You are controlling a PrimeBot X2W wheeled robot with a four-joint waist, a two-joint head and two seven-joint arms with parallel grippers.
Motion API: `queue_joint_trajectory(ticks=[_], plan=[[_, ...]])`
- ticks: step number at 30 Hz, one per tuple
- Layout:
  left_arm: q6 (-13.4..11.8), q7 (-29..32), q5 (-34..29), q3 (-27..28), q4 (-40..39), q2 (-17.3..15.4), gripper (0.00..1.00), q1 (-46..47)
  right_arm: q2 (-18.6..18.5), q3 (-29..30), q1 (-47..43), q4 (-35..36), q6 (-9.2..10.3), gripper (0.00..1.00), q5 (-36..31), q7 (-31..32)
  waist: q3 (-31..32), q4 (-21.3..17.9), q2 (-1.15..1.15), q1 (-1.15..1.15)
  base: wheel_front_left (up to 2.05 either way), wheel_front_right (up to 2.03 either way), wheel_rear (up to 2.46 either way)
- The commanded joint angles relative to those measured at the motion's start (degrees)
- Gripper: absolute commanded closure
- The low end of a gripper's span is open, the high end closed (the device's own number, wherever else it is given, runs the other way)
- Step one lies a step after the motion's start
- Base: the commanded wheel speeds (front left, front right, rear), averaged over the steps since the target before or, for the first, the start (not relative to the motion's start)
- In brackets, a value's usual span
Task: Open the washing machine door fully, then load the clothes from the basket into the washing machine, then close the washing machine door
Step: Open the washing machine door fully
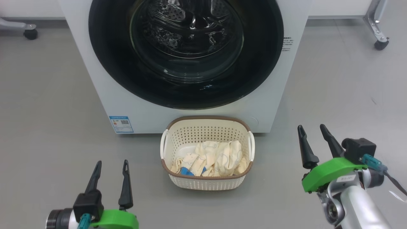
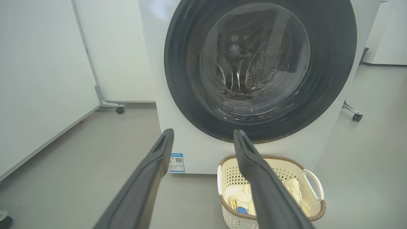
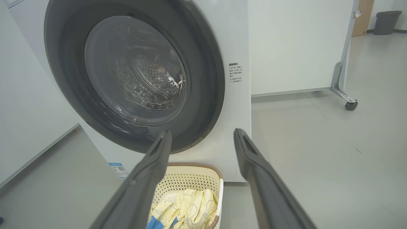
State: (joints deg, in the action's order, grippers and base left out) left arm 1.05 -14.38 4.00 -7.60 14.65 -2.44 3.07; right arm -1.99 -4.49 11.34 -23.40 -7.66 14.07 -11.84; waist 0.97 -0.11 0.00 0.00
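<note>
- Dark-fingered, my left gripper [image 1: 113,162] and right gripper [image 1: 311,126] point forward, jaws spread, holding nothing.
- Cream-yellow clothes [image 1: 213,157] lie in the basket [image 1: 206,184], just before the washing machine [image 1: 119,106].
- Its glossy door [image 1: 105,63] looks shut.

Smooth grey floor [image 1: 47,111], white washing machine [image 1: 92,73] standing on it, cream perforated basket [image 1: 206,186] with brown rim on the floor just before the machine's base, black castor [image 1: 31,34] well off to the left, second castor [image 1: 381,44] to the right
</note>
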Motion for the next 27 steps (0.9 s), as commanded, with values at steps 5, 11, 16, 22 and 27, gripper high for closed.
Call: queue_joint_trajectory(ticks=[5, 11, 16, 22, 27], plan=[[0.2, -0.6, -0.7, 1.8, -1.9, -0.4, 0.00, 2.7, -0.9, -1.0, 3.4, 1.7, 0.17, 0.00, 0.2, -0.1, -0.2, 0.1, 0.00, 0.00, 1.23, 1.23, -2.46], [0.2, -0.6, -0.7, 1.8, -2.0, -0.4, 0.00, 2.8, -0.9, -1.1, 3.4, 1.7, 0.17, 0.00, 0.3, 0.0, -0.3, 0.2, 0.00, 0.00, 1.23, 1.23, -2.46], [0.1, -0.6, -0.3, 1.9, -2.0, -0.4, 0.00, 2.9, -0.9, -1.0, 3.4, 1.6, 0.17, 0.00, 0.2, 0.0, -0.5, 0.2, 0.00, 0.00, 1.23, 1.23, -2.46], [-0.7, -0.6, 0.6, 2.2, -2.1, -0.4, 0.00, 2.8, -0.9, -1.1, 3.3, 1.4, 0.17, 0.00, 0.3, 0.0, -0.6, 0.1, 0.00, 0.00, 1.08, 1.08, -2.16], [-1.0, -0.6, 0.3, 2.2, -2.3, -0.4, 0.00, 2.8, -0.9, -1.2, 3.3, 1.4, 0.17, 0.00, 0.3, -0.1, -0.7, 0.0, 0.00, 0.00, 0.66, 0.66, -1.31]])
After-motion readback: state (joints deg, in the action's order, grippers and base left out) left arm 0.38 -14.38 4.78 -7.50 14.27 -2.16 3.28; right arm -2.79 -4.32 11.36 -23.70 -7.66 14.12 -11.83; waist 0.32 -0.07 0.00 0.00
